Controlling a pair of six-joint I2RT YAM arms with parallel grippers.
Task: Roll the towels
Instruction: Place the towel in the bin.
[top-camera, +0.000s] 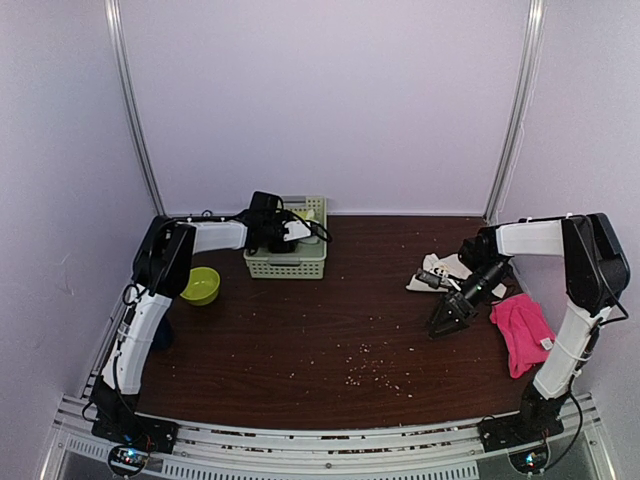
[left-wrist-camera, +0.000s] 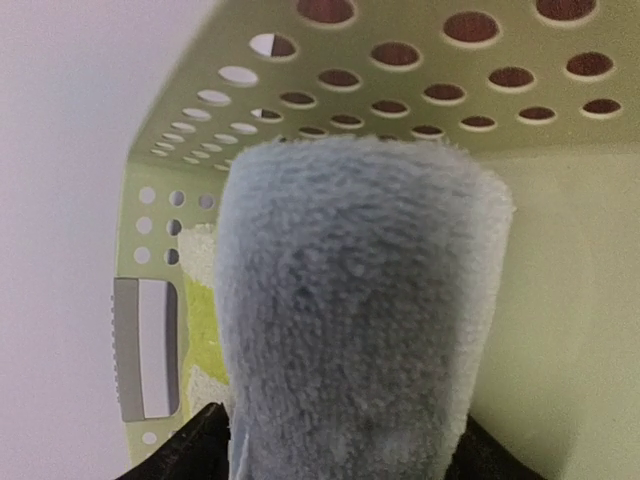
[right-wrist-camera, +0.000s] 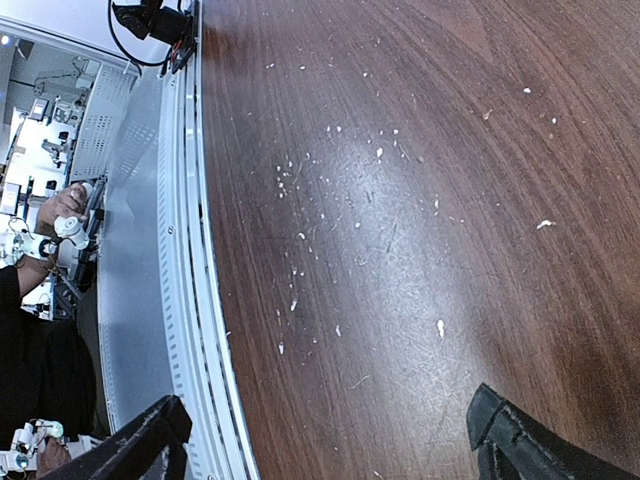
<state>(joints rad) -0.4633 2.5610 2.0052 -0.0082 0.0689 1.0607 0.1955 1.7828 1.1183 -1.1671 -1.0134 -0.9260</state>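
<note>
While left gripper (left-wrist-camera: 345, 450), grip unclear, stows a rolled blue towel (left-wrist-camera: 360, 320), right gripper (top-camera: 449, 316) gapes; three o'clock's pink towel (top-camera: 522, 332) likely needs flattening next.

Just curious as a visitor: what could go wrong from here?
The light blue towel roll sits between the fingers of the left gripper inside the basket; it might cling and loosen as the arm lifts. The pink towel lies near the table's right edge; the right arm could nudge it against the wall.
</note>
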